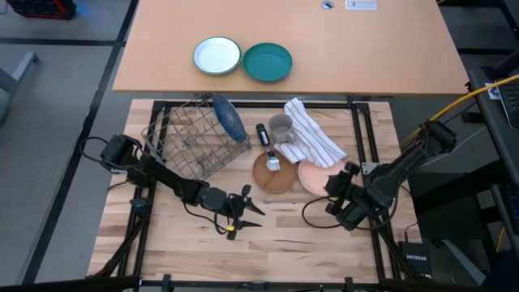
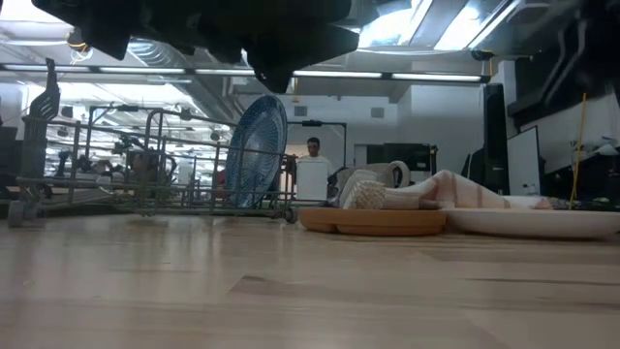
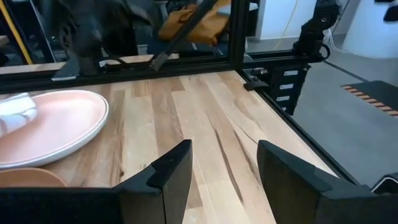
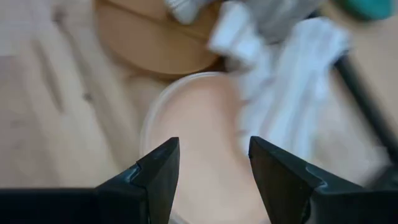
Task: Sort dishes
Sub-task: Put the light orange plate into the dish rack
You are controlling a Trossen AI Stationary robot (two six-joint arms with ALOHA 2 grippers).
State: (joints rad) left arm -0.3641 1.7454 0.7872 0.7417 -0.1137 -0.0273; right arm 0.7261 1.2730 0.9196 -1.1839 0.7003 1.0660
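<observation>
The dark blue plate (image 1: 229, 118) stood on edge in the wire dish rack (image 1: 190, 138), so one dish appeared already sorted. The brown wooden plate (image 1: 276, 172) lay flat on the tabletop (image 1: 276, 243) just beside the rack, carrying a small brush-like item (image 1: 273, 161). The salmon-pink plate (image 1: 315, 177) lay beside the wooden plate, with a striped cloth (image 1: 312, 134) draped over its far side. A grey cup (image 1: 280, 126) rested on that cloth.

The right hand (image 1: 334, 192) hung at the pink plate's near rim, released, with its jaws spread over the rim. The left hand (image 1: 253, 203) waited well above the tabletop in front of the wooden plate, also released and grasping nothing.

The step in hand appeared to be pickup of the pink plate. The next move would call for lowering the right hand until one finger passed under the rim, then clenching. The cloth lying on the plate could drag along as it lifts.
</observation>
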